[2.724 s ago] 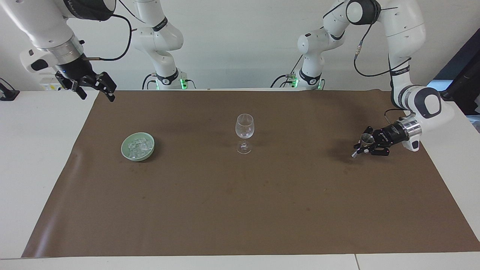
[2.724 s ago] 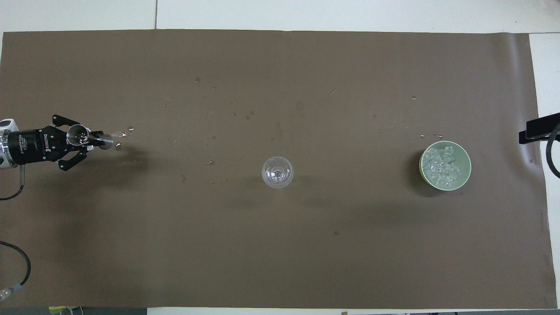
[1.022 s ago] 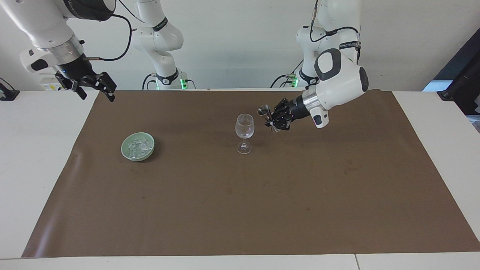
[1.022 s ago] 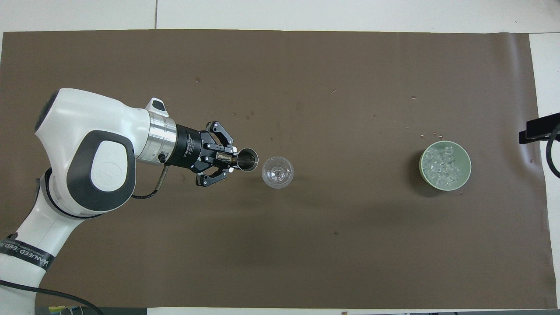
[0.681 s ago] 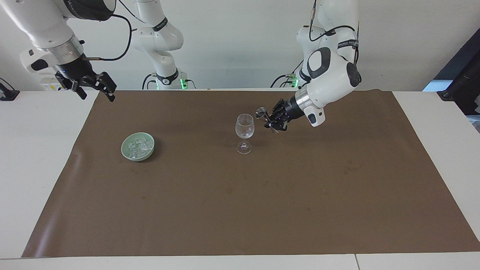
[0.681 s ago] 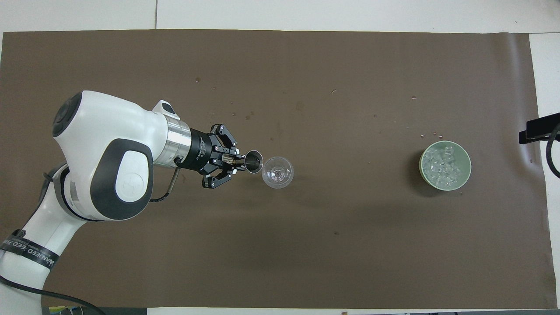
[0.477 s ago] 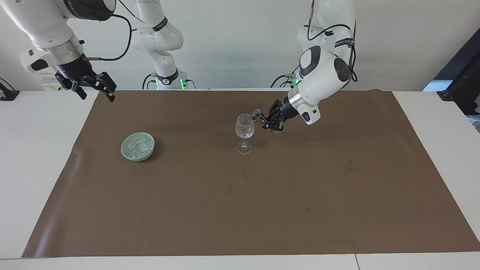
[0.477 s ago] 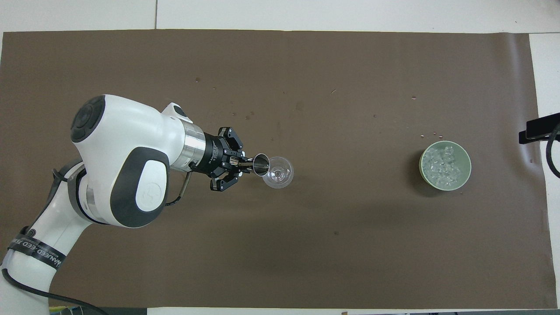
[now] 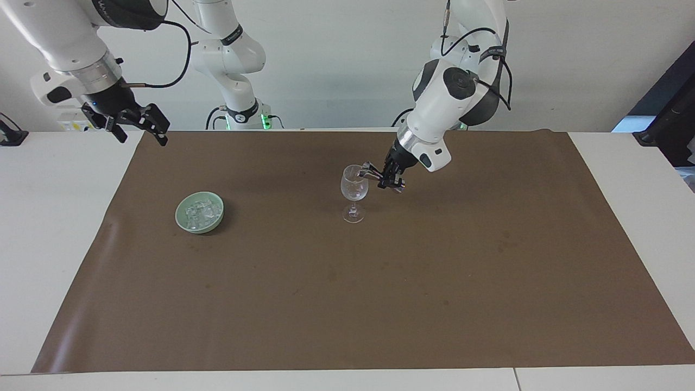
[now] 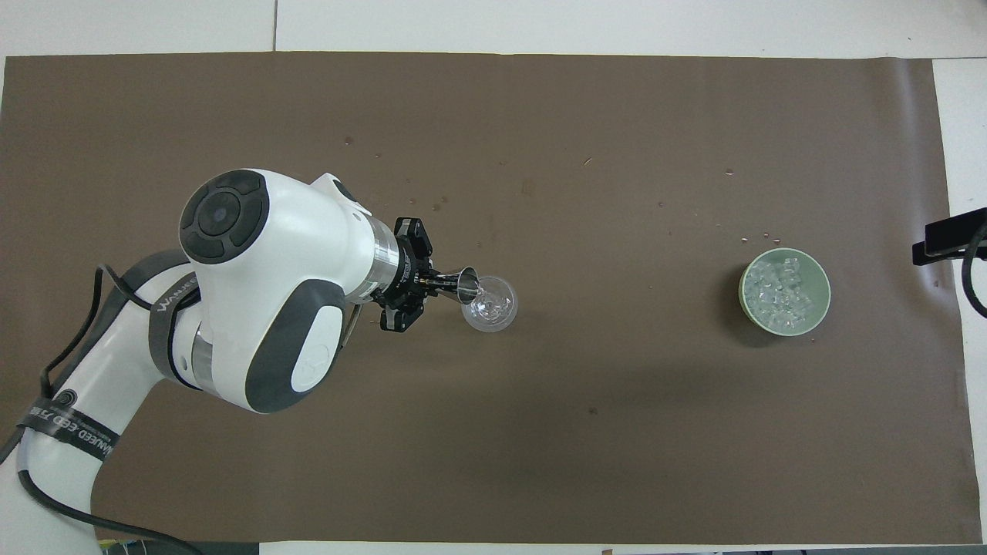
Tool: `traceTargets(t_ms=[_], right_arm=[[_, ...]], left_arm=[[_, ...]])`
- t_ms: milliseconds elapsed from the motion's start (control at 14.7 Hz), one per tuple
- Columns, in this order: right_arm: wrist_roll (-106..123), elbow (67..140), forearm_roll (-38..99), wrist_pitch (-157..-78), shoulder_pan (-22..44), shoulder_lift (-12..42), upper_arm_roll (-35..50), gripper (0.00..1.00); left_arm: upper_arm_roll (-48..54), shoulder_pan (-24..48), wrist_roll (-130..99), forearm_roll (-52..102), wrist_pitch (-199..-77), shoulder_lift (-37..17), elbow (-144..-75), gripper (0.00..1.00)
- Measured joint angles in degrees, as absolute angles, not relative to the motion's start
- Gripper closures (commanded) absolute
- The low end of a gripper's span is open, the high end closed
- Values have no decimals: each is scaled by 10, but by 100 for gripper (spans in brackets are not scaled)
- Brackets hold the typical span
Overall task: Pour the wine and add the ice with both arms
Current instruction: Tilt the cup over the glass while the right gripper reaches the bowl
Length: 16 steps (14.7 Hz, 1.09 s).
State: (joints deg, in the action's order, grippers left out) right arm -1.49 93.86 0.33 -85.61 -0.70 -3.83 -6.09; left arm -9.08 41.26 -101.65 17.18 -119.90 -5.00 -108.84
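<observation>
**Left arm tips a metal measuring cup at the rim of a wine glass**

A brown mat (image 9: 347, 282) covers most of a white table (image 9: 49, 228). Two white robot arms stand at one long edge.

The left arm (image 10: 262, 293) reaches out over the middle of the mat. The left gripper (image 9: 386, 176) is clenched on a small metal measuring cup (image 10: 467, 285), tilted on its side with its mouth at the rim of a clear stemmed wine glass (image 9: 354, 187). The glass stands upright near the middle of the mat.

The right arm (image 9: 65, 43) waits, raised, with the right gripper (image 9: 140, 126) spread wide and holding nothing, over the mat's edge at its own end of the table.

A pale green bowl (image 9: 184, 220) sits on the mat toward the right arm's end, well apart from the glass. The ice (image 10: 783, 293), a heap of small clear cubes, lies in it.
</observation>
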Motion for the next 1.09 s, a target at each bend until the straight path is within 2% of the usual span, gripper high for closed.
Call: traceTargets(t_ms=[341, 545, 749, 1090], right_arm=[[-11, 966, 4, -870, -4, -49, -60, 0], [3, 1033, 7, -931, -3, -72, -59, 0], [11, 1065, 18, -961, 16, -84, -58, 0], [61, 1170, 20, -1088, 54, -87, -57, 0]], left_arm=[[-91, 443, -1066, 80, -1199, -64, -1066, 100], [-91, 461, -1074, 37, -1188, -64, -1060, 100], [-90, 472, -1074, 21, -1169, -64, -1054, 100], [-90, 479, -1075, -10, -1149, -64, -1044, 100]])
